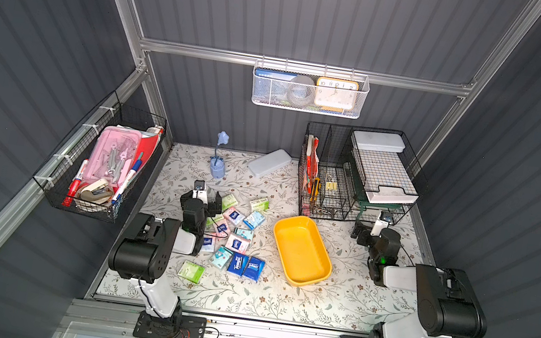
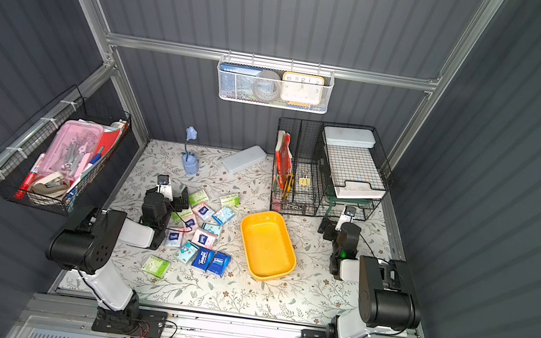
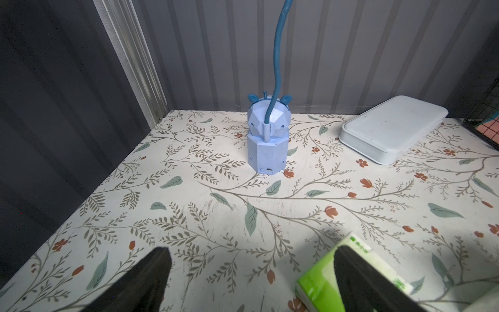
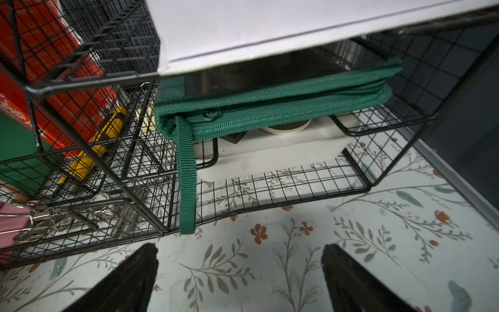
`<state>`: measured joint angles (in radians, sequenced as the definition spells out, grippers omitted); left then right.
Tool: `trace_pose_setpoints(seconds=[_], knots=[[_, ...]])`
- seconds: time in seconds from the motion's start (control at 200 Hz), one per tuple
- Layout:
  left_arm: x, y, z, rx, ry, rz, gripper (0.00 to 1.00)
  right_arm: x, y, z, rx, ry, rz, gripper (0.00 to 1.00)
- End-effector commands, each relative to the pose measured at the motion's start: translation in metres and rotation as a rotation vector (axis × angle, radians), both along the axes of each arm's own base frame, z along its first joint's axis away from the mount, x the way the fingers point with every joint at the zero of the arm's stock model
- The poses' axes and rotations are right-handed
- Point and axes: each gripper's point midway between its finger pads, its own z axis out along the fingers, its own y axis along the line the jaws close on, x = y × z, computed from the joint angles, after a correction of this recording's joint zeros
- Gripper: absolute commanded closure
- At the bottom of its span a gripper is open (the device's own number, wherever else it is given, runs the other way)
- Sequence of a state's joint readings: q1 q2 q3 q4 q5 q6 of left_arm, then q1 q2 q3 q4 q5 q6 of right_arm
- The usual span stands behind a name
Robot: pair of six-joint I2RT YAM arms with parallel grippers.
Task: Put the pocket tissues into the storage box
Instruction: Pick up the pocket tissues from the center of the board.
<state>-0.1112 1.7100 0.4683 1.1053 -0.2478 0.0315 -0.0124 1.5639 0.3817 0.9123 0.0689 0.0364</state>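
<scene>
The pocket tissues (image 2: 202, 238) lie scattered in a loose cluster on the flowered surface (image 2: 242, 300), just beside the yellow storage box (image 2: 266, 245), on the side of the left arm. The left tool (image 2: 168, 194) hangs at the far edge of the cluster with its jaws spread, and a light green packet (image 2: 198, 198) sits just beside one finger. The right tool (image 2: 337, 225) is low in front of the black wire rack (image 2: 306, 197), near the box but apart from it.

"Tempo" on dark blue pocket tissues (image 1: 239, 265)
</scene>
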Motion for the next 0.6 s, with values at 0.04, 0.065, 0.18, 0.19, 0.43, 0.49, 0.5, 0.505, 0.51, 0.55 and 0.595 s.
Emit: trace_pose_setpoints(seconds=[0.04,0.065,0.18,0.19,0.43,0.49,0.5,0.505,0.51,0.55,0.595], knots=[[0.002,0.003,0.007,-0.004,-0.019,0.018,0.01,0.003,-0.001,0.008,0.005,-0.036,0.001,0.01],[0.002,0.005,0.008,-0.004,-0.022,0.028,0.01,0.002,-0.003,0.01,0.004,-0.036,-0.014,0.01],[0.013,0.008,0.013,-0.005,0.058,0.061,0.01,0.001,-0.011,0.031,0.001,-0.004,-0.066,0.01],[0.015,0.008,0.014,-0.006,0.07,0.061,0.01,0.001,-0.011,0.033,0.002,0.002,-0.066,0.01],[0.021,0.004,0.054,-0.083,0.096,0.068,0.01,0.002,-0.016,0.1,0.208,0.031,-0.183,0.01],[0.018,0.004,0.067,-0.13,0.091,0.082,0.01,0.0,-0.006,0.112,0.273,0.048,-0.151,0.01],[0.018,0.004,0.07,-0.143,0.089,0.085,0.01,0.0,-0.004,0.114,0.282,0.052,-0.138,0.01],[0.018,0.004,0.07,-0.148,0.093,0.087,0.01,0.0,-0.003,0.114,0.286,0.056,-0.133,0.01],[0.018,0.005,0.071,-0.151,0.096,0.089,0.01,-0.001,-0.001,0.119,0.291,0.046,-0.126,0.01],[0.016,0.005,0.076,-0.192,0.111,0.103,0.01,-0.004,0.01,0.132,0.334,0.053,-0.076,0.01],[0.013,0.003,0.079,-0.233,0.136,0.109,0.01,-0.008,0.021,0.138,0.389,0.087,-0.039,0.01]])
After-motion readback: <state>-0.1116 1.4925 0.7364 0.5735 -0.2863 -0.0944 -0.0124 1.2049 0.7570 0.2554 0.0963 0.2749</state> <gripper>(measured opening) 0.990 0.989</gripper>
